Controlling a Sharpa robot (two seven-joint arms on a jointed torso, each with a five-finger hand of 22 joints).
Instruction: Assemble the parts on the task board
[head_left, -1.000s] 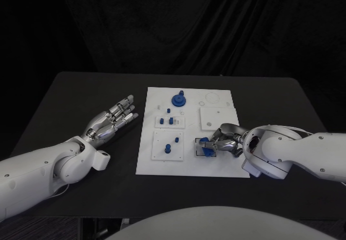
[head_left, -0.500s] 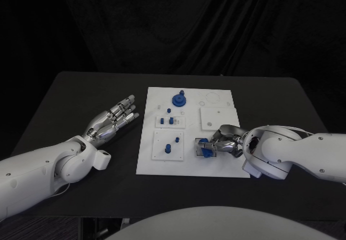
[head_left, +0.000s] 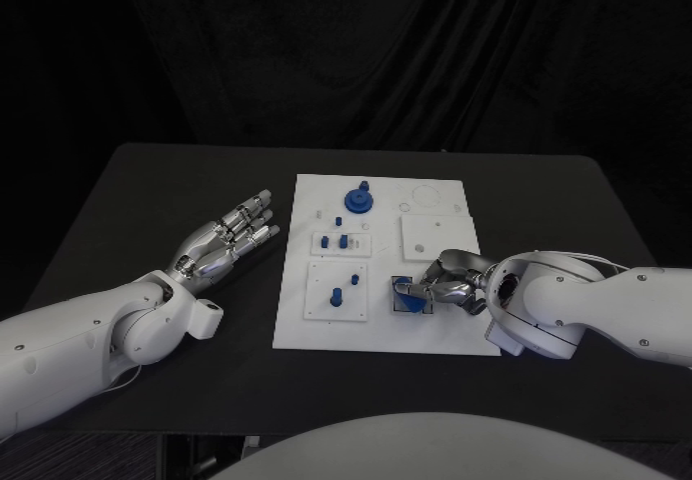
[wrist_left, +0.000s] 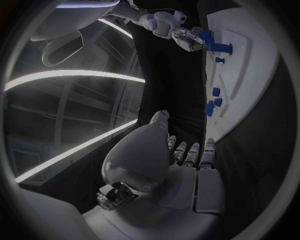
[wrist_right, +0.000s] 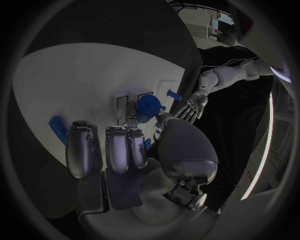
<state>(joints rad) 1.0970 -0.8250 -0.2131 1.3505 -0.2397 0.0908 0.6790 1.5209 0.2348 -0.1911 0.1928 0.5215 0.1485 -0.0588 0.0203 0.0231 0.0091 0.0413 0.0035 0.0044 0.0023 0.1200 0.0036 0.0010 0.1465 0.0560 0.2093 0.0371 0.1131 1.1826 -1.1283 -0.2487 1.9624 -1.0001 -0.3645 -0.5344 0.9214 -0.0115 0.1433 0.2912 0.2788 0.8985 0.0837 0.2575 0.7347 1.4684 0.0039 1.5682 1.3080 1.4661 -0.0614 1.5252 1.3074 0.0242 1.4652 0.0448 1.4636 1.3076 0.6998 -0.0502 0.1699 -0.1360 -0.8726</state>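
Note:
The white task board (head_left: 433, 335) lies mid-table. My right hand (head_left: 450, 282) rests over its near right plate, fingers and thumb pinching a blue part (head_left: 410, 298); the right wrist view shows that round blue part (wrist_right: 149, 107) between the fingertips (wrist_right: 133, 124) and thumb. The left wrist view shows the same hand (wrist_left: 176, 31) on the blue part (wrist_left: 215, 46). A blue gear-like piece (head_left: 356, 201) stands at the board's far end. Small blue pegs (head_left: 339, 242) and one more peg (head_left: 336, 296) stand in the left plates. My left hand (head_left: 231, 240) is held open above the table left of the board.
A bare square plate (head_left: 433, 232) sits on the board beyond my right hand. The black table (head_left: 173, 190) extends to the left and far side. A blue cylinder (wrist_right: 57, 127) lies on the board beside my right fingers.
The right hand's fingers have shifted slightly on the blue part, covering more of it. The left hand has not moved.

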